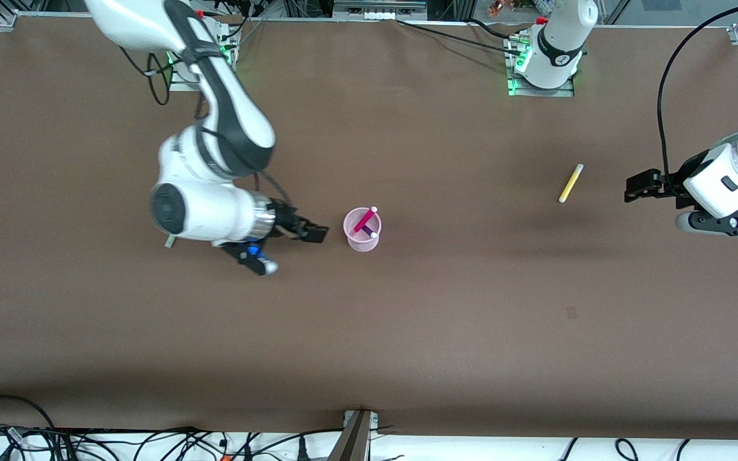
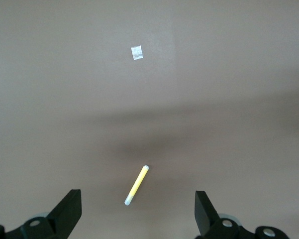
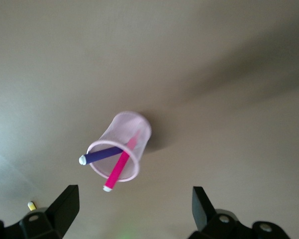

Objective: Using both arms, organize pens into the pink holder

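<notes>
The pink holder stands upright mid-table, with the magenta-pink pen and the dark purple pen leaning inside it. My right gripper is open and empty, close beside the holder toward the right arm's end. In the right wrist view the holder, the magenta-pink pen and the purple pen show ahead of the open right gripper. The yellow pen lies flat on the table. My left gripper is open and empty beside it, toward the left arm's end; the wrist view shows the pen between the gripper's spread fingers. The green pen is hidden.
The brown table has cables and a bracket along its edge nearest the front camera. The arm bases stand farthest from that camera. A small white scrap lies on the table in the left wrist view.
</notes>
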Available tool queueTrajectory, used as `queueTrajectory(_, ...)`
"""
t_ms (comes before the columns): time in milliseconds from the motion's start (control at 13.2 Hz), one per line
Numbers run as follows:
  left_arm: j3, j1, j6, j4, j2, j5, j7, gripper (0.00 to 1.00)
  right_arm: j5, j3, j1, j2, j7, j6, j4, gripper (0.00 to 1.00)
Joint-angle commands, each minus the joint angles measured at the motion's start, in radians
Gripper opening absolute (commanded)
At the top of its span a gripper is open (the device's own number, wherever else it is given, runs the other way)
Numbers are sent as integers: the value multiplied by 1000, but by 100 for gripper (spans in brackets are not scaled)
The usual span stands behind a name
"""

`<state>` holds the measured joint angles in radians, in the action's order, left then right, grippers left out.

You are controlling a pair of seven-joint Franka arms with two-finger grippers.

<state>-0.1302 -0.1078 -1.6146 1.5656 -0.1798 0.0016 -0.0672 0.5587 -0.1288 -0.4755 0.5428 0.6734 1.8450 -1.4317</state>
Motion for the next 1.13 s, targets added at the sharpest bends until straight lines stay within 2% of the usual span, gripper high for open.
queueTrajectory(0,1,4,-8,4,5,11,-8,100,-73,-63,5,-98,-87,-81,-18,100)
queueTrajectory(151,1,4,-8,2,5,11,-8,100,-201,-71,5,-179,-187,-128,-39,100)
queueTrajectory(302,1,4,-8,2,5,11,-8,100,-258,-100,5,-266,-218,-167,-82,100)
queueTrajectory(453,1,4,-8,2,3,11,-6,100,-334,-136,5,-358,-338,-219,-124,100)
queueTrajectory(679,1,4,-8,2,3,9,-6,100,-397,-212,5,-476,-549,-250,-190,100)
queueTrajectory(906,1,4,-8,1,3,9,-14,100,-518,-210,5,-598,-615,-257,-259,100)
queueTrajectory(1057,1,4,-8,1,5,11,-20,100,-546,-215,5,-635,-664,-271,-271,100)
